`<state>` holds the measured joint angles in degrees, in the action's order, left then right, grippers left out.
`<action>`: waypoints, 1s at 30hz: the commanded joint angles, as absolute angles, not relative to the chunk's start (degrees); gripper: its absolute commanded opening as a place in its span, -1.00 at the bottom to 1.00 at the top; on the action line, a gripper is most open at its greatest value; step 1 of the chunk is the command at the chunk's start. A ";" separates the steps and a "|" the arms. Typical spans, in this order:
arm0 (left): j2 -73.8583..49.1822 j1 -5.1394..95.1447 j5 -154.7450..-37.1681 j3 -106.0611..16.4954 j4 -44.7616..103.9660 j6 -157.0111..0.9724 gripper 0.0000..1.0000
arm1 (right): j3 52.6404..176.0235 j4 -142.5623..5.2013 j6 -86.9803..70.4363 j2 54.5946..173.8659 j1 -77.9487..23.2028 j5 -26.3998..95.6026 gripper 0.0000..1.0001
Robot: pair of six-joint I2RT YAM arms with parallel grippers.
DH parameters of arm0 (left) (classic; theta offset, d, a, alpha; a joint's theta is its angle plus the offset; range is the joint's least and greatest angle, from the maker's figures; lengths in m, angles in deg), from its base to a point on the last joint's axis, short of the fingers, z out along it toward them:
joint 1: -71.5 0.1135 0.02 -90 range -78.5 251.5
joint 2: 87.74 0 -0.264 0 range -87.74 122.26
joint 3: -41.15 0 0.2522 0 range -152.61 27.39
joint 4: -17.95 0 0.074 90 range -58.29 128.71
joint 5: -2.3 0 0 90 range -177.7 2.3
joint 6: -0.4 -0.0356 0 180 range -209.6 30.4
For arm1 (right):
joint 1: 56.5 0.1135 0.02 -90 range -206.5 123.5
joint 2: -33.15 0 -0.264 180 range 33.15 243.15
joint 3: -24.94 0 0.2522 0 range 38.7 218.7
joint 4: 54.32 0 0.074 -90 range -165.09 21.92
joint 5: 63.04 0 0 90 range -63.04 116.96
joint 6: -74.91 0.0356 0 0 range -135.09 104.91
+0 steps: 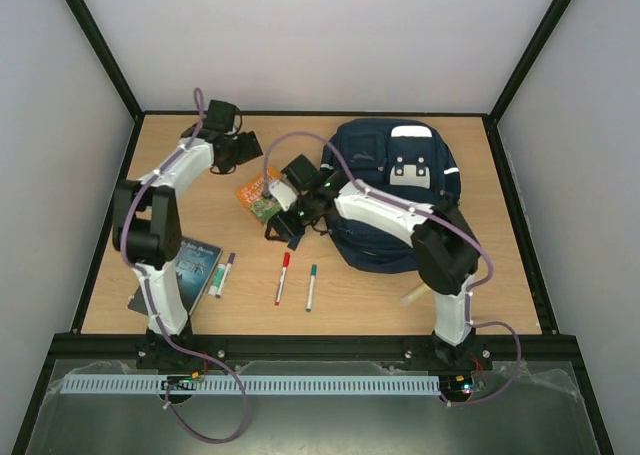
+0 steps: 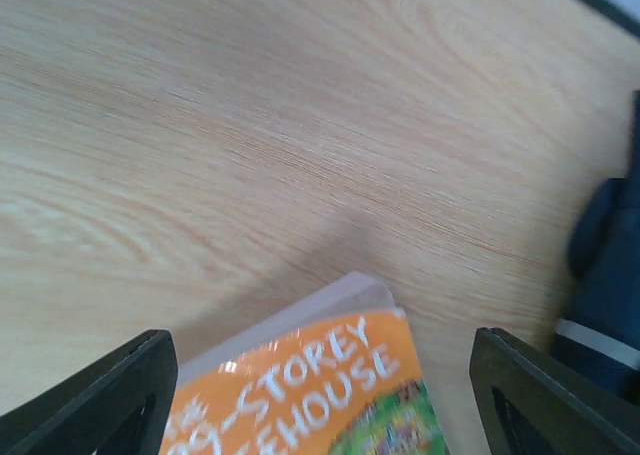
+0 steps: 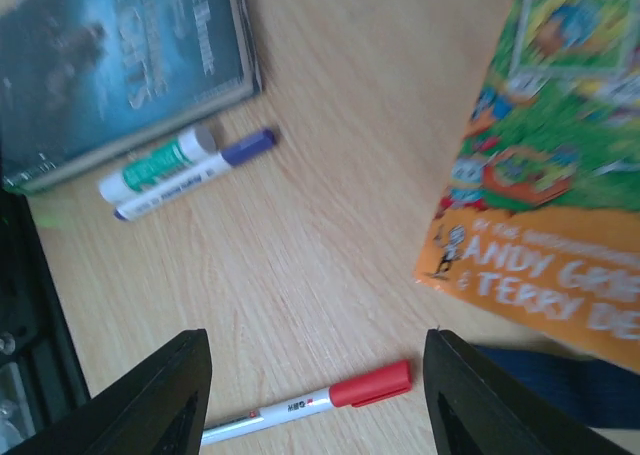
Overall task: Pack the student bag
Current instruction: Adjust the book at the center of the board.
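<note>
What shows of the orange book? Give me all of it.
The orange book is a closed paperback lying flat, cover up, on the wooden table, just left of the student bag. Its glossy orange cover carries white capitals, partly reading STOREY and HOUSE, with ANDY and TERRY along one edge, around a green cartoon picture. A pale page block shows at one corner. The left gripper hovers open over that corner; nothing grips the book. Whether it touches the bag cannot be told.

1. Left arm (image 1: pixel 150 225): folded at the elbow, forearm reaching forward, left gripper (image 1: pixel 245 150) angled downward, jaws spread wide, gripping nothing.
2. Right arm (image 1: pixel 385 210): stretched leftward, right gripper (image 1: pixel 283 227) tipped downward, jaws parted, holding nothing.
</note>
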<state>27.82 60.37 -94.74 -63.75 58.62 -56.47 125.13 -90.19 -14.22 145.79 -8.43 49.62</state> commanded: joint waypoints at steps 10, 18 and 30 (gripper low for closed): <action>6.38 62.72 -103.60 -40.40 55.27 -53.06 0.63 | 136.62 -93.52 -17.25 149.98 -17.21 38.17 0.03; 1.31 62.71 -105.22 -29.65 51.33 -52.73 0.61 | 144.78 -93.93 -15.58 160.86 -18.97 36.45 -0.07; 0.23 62.54 -109.41 -21.90 46.21 -52.07 0.66 | 154.63 -96.56 -13.23 172.06 -19.23 36.14 -0.20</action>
<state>1.36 62.22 -107.38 -23.14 48.55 -52.30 152.91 -92.84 -14.62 170.64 -19.35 36.96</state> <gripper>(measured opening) 0.822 0.417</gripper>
